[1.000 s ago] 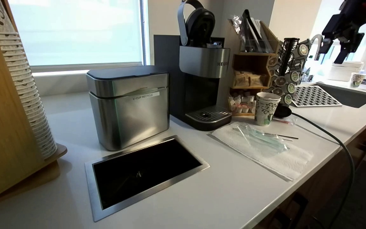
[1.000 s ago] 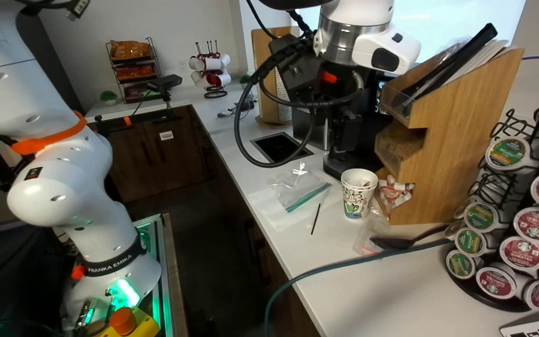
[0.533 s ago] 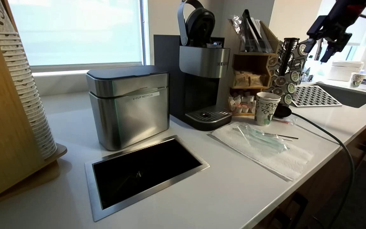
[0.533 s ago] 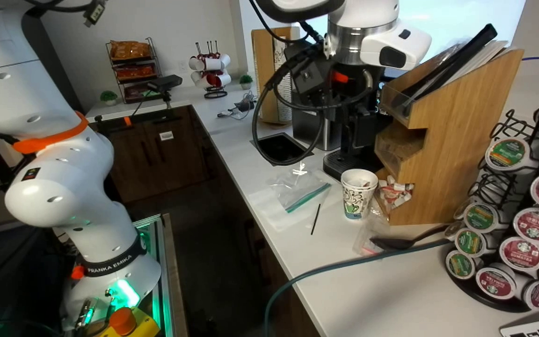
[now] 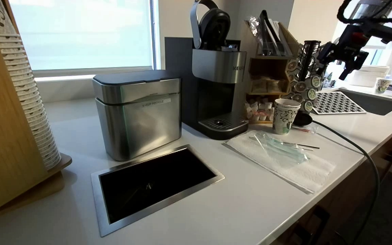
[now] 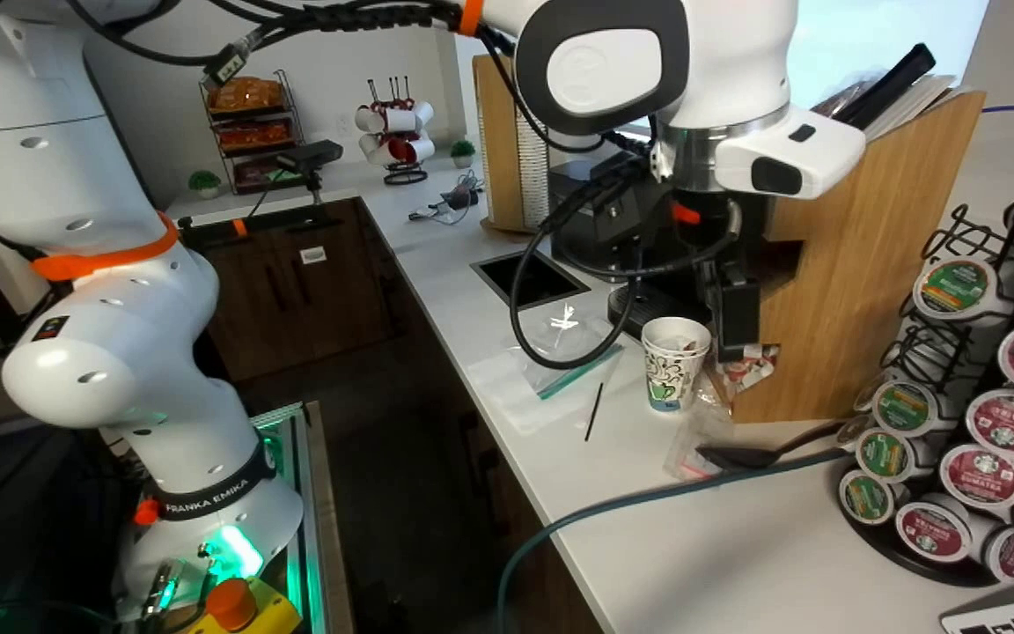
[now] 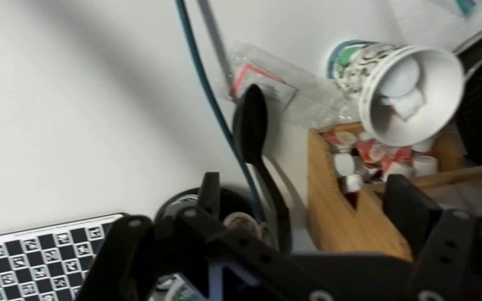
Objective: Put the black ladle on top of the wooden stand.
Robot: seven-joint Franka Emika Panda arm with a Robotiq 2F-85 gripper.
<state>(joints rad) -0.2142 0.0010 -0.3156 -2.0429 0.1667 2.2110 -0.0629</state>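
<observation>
The black ladle lies on the counter, its bowl [image 6: 740,457] beside the wooden stand [image 6: 859,308] and its handle running toward the pod carousel. In the wrist view the ladle's bowl [image 7: 251,121] faces away from the gripper, and its handle end is hidden behind the gripper. The wooden stand [image 7: 337,217] is right of the ladle there; it also shows in an exterior view [image 5: 269,68], with papers and a black item in its top. My gripper [image 7: 306,182] is open and empty, above the handle and the stand's side. It also shows in an exterior view [image 5: 332,72].
Paper cups [image 6: 674,361] stand before the stand. A plastic bag [image 7: 303,92] lies under the ladle's bowl. A teal hose [image 7: 207,90] runs along the ladle. The pod carousel [image 6: 956,440] stands close by. The coffee maker [image 5: 218,68] is beside the stand.
The arm has moved down, rightward across an exterior view and leftward in the exterior view with the bin, nearer the stand and ladle. The gripper stays open. The ladle has not moved.
</observation>
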